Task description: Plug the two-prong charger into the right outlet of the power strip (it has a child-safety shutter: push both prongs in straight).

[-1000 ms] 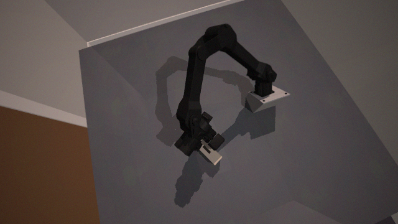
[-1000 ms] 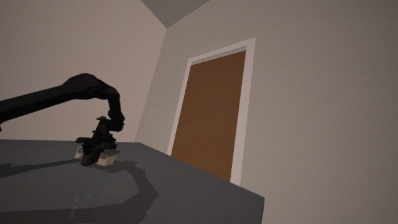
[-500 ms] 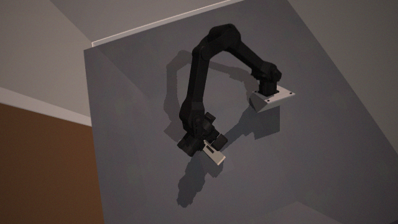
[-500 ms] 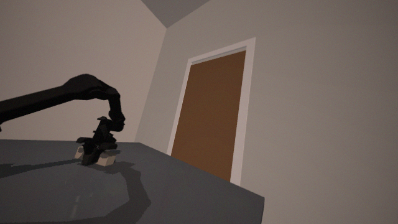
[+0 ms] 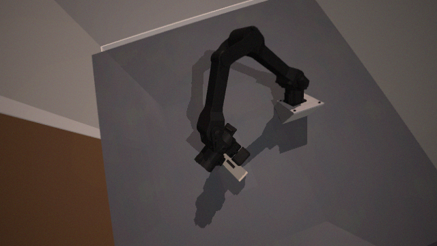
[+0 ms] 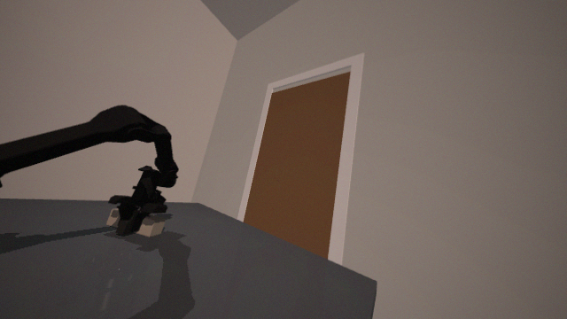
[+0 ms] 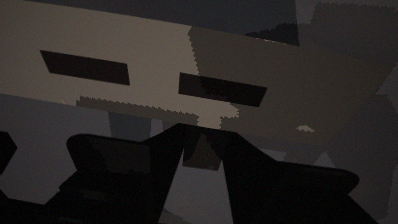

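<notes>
The power strip (image 5: 240, 173) (image 6: 151, 227) (image 7: 150, 37) is a pale bar on the table. In the wrist view it crosses the upper part, slightly tilted, with two dark outlet recesses, the left one (image 7: 86, 68) and the right one (image 7: 220, 90). My gripper (image 5: 225, 158) (image 6: 129, 222) (image 7: 204, 125) is low over the strip and shut on a small dark block, the charger (image 7: 201, 154). In the wrist view the fingertips overlap the strip's lower edge, just below the right recess. The prongs are hidden, and whether the charger touches the strip cannot be told.
The grey table (image 5: 153, 191) (image 6: 248, 275) bears the arm's pale base (image 5: 308, 104). The arm arches above the table and casts dark shadows around the gripper and over part of the strip. A brown door (image 6: 297, 164) stands beyond the table's edge.
</notes>
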You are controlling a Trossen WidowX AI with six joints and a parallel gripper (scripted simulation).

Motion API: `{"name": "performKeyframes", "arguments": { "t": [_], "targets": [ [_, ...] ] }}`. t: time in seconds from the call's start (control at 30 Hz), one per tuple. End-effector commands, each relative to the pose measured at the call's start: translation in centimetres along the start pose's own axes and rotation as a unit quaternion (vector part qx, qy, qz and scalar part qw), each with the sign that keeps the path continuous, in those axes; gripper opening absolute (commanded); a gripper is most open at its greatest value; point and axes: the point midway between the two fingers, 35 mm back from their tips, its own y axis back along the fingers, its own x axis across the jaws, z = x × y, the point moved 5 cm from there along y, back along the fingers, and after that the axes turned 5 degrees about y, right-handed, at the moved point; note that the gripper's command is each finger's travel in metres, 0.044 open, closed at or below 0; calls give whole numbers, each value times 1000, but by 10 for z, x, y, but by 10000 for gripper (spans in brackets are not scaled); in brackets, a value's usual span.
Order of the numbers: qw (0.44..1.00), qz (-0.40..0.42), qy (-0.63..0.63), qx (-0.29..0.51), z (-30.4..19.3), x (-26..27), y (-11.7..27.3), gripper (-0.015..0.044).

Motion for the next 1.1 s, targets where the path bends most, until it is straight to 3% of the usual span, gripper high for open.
{"name": "performKeyframes", "arguments": {
  "t": [0.0, 1.07],
  "targets": [
    [1000, -1, -9, -14, 6, -1, 1, 0],
    [1000, -1, -9, -14, 5, -1, 3, 0]
  ]
}}
